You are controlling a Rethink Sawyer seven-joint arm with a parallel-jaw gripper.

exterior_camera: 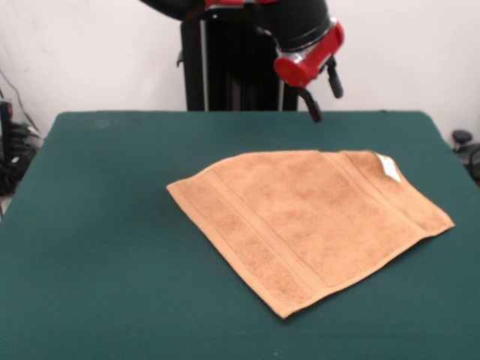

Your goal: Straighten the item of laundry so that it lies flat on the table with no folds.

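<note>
Lying spread out and nearly flat below the gripper [324, 94]: the tan-orange towel [311, 221], turned at a slant, border bands running near two ends, white tag [388, 166] showing at the corner just below and beside the tool. Resting on the dark green table [97, 225], right of centre. Hanging above the towel's far edge, not touching, fingers parted and holding nothing.

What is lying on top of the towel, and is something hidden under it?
On the towel only its small white tag shows, near the far right corner. The gripper hangs above the table, jaws open, touching nothing. Whatever is beneath the towel is covered.
</note>
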